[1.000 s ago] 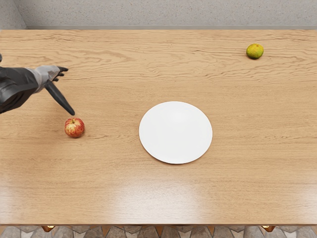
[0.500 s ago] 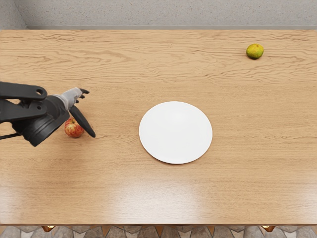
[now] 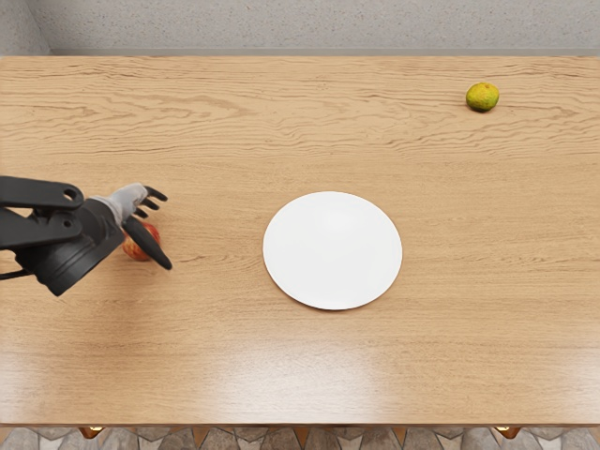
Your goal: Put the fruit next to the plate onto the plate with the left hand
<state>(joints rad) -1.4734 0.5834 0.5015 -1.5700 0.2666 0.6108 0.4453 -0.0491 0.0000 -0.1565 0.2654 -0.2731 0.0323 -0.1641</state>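
Red apple (image 3: 138, 251), one, under left robot hand (image 3: 131, 208), spread open; one plate (image 3: 332, 250); one green fruit (image 3: 482, 97).

The table (image 3: 450, 309) is lit brightly and evenly — a pale sheen is spread near its front edge, at the middle. Faint, soft shadows are cast close under the plate (image 3: 332, 250). Everything is rendered sharp.

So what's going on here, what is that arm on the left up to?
The robot's left hand is over a red apple on the wooden table, fingers spread, as if about to grasp it. The apple sits on the table to the left of a white plate, which has nothing on it yet. A yellow-green fruit lies alone at the far right corner. No right arm shows.
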